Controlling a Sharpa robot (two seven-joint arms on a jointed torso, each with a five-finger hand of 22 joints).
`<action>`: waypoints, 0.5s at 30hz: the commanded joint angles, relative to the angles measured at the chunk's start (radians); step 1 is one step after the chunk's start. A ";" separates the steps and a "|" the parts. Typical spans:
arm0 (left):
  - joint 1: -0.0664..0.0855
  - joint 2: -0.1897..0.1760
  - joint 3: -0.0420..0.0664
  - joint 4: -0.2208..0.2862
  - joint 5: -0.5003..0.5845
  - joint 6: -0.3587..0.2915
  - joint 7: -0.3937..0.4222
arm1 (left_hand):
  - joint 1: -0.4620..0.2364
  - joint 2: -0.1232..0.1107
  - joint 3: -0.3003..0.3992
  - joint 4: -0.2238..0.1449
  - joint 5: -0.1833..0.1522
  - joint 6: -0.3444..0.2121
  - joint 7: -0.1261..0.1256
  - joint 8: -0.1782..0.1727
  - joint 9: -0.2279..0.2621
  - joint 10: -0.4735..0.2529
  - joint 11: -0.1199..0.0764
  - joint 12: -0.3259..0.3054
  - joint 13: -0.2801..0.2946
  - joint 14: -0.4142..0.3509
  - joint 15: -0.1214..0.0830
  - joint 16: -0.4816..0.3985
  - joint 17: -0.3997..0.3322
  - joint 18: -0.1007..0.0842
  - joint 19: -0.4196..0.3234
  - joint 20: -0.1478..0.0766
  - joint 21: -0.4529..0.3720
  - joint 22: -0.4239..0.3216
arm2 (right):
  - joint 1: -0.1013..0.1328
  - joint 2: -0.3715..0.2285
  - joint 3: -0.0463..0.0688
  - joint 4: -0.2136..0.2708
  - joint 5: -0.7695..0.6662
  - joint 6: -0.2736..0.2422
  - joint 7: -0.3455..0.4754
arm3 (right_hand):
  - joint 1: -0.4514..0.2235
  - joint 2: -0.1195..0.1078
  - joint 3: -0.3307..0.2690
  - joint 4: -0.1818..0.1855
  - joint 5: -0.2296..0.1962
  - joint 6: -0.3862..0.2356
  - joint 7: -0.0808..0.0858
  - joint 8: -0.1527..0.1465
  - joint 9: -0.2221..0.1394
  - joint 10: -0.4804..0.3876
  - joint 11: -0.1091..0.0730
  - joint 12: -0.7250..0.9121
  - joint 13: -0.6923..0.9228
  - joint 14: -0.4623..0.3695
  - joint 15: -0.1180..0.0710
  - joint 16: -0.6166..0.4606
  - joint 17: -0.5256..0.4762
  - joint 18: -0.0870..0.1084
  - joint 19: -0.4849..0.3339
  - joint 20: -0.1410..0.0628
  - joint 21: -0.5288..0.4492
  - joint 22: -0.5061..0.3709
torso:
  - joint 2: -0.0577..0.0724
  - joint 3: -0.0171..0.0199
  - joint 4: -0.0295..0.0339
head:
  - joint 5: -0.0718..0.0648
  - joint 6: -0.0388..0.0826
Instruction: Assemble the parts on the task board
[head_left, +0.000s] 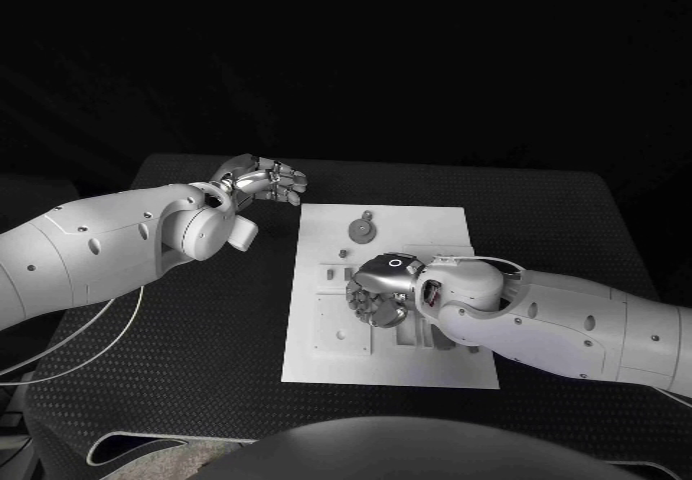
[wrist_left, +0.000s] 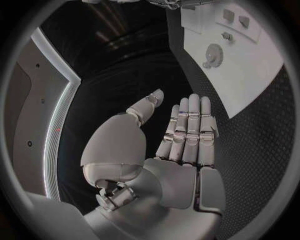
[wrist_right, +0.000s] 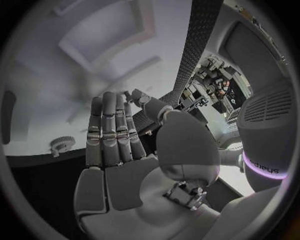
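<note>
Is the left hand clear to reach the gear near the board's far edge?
Probably yes: the left hand is open beside the task board, and the gear lies uncovered; the right hand sits nearer.

The white task board (head_left: 440, 225) lies flat in the middle of my surface, long side running away from me. A round grey gear (head_left: 362, 230) rests near its far end; smaller grey parts (head_left: 333, 272) sit along its left side.

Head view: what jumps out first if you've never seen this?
The white board glows in the middle of the black table. The right hand hovers over its middle, and a small gear sits near the far edge. The left hand waits off the board's far left corner, holding nothing.
</note>
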 joint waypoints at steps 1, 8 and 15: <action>0.001 0.001 0.001 0.001 0.006 0.014 0.006 | 0.003 -0.006 -0.004 0.002 0.005 -0.009 -0.001 0.001 -0.001 -0.006 0.001 0.004 -0.002 0.005 0.003 -0.004 0.002 0.009 0.002 0.001 0.004 -0.002 | 0.000 -0.022 0.000 0.013 0.012 -0.063 0.010 | 0.003 -0.013 -0.007 0.000 -0.003 -0.024 0.008 -0.013 -0.007 -0.015 0.004 -0.009 -0.002 -0.006 0.002 -0.001 0.002 0.002 -0.003 0.004 0.005 0.025 | 0.000 0.0007 -0.0003 | -0.003 0.000; 0.001 -0.002 0.001 -0.005 0.006 0.013 0.006 | 0.003 -0.006 -0.005 0.002 0.004 -0.009 0.000 0.001 -0.001 -0.006 0.001 0.004 -0.002 0.005 0.003 -0.005 0.003 0.009 0.002 0.001 0.004 -0.002 | 0.045 -0.092 0.022 0.057 0.124 -0.116 0.021 | -0.016 -0.049 -0.011 0.029 -0.004 -0.071 0.018 -0.036 -0.019 -0.041 0.012 -0.021 -0.003 0.008 0.007 0.006 0.007 0.006 0.007 0.003 0.019 0.026 | 0.000 0.0004 -0.0009 | -0.014 0.013; 0.001 -0.003 0.001 -0.005 0.008 0.015 0.006 | 0.002 -0.007 -0.005 0.002 0.004 -0.009 0.000 0.001 -0.001 -0.006 0.001 0.004 -0.002 0.005 0.003 -0.006 0.003 0.008 0.002 0.001 0.004 -0.002 | 0.114 -0.182 0.067 0.057 0.192 -0.088 -0.010 | -0.015 -0.052 -0.016 0.049 -0.003 -0.065 0.026 -0.027 -0.019 -0.016 -0.002 -0.002 0.015 0.032 -0.006 0.033 0.023 0.006 0.030 -0.009 0.047 0.027 | -0.001 -0.0009 -0.0018 | -0.029 0.037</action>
